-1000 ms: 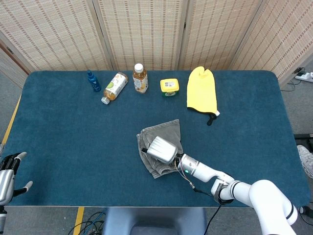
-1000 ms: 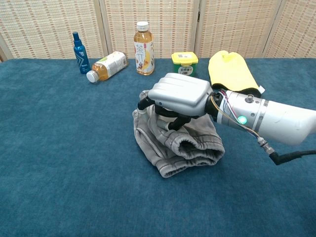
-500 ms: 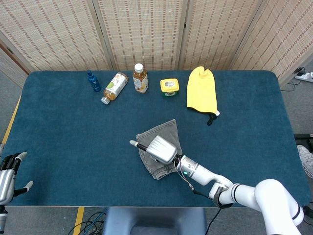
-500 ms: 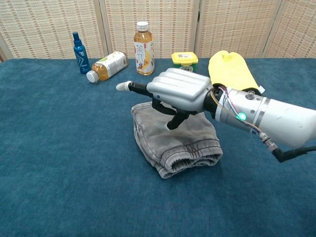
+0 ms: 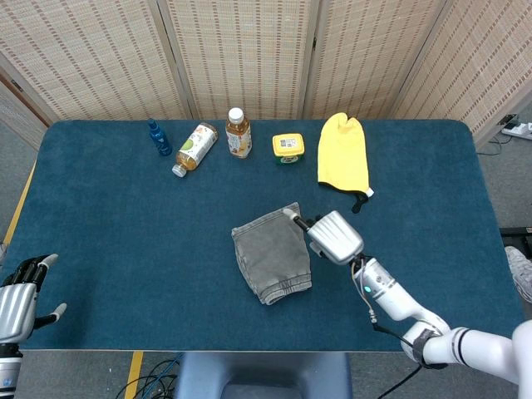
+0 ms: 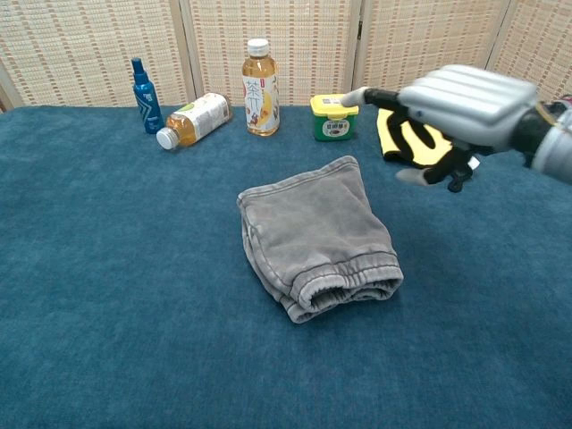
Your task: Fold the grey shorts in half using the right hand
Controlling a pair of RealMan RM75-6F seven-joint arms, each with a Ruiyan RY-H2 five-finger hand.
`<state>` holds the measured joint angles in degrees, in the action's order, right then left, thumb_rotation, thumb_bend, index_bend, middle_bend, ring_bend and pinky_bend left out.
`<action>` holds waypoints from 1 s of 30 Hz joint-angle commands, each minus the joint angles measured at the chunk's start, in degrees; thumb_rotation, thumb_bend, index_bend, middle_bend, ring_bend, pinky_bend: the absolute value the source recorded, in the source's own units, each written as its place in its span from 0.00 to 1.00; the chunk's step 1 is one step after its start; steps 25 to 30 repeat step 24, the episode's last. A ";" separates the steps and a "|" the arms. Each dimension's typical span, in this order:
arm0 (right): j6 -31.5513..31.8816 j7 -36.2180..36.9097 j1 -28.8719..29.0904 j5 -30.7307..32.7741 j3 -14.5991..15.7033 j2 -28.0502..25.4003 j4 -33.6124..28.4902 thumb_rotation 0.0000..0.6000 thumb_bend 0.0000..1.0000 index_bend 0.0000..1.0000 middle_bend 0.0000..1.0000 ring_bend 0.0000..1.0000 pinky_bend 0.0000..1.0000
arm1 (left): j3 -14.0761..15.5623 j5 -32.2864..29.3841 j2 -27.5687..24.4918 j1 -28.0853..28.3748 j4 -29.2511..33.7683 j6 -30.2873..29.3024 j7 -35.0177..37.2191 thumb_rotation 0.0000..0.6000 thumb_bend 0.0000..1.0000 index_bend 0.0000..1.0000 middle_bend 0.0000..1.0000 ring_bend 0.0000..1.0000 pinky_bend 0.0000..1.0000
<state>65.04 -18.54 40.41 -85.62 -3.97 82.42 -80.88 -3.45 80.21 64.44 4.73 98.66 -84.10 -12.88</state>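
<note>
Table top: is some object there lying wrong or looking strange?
One bottle lies on its side at the far edge, cap toward the near left, while the blue bottle and tea bottle beside it stand upright. The grey shorts lie folded, somewhat askew to the table edge. Nothing looks spilled.

Dark blue carpeted tabletop (image 5: 108, 216), backed by woven folding screen (image 5: 241, 50); grey floor (image 5: 17, 158) with yellow stripe (image 5: 18, 212).

Blue table (image 5: 125, 233): grey shorts (image 5: 272, 253), bottles, tub, mitt.
</note>
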 commanded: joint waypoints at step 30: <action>24.30 9.69 -29.80 3.44 7.16 -15.72 -7.06 1.00 0.39 0.12 0.23 0.15 0.21 | -0.24 1.08 2.16 2.22 2.54 1.18 -3.06 1.00 0.20 0.18 0.19 0.17 0.33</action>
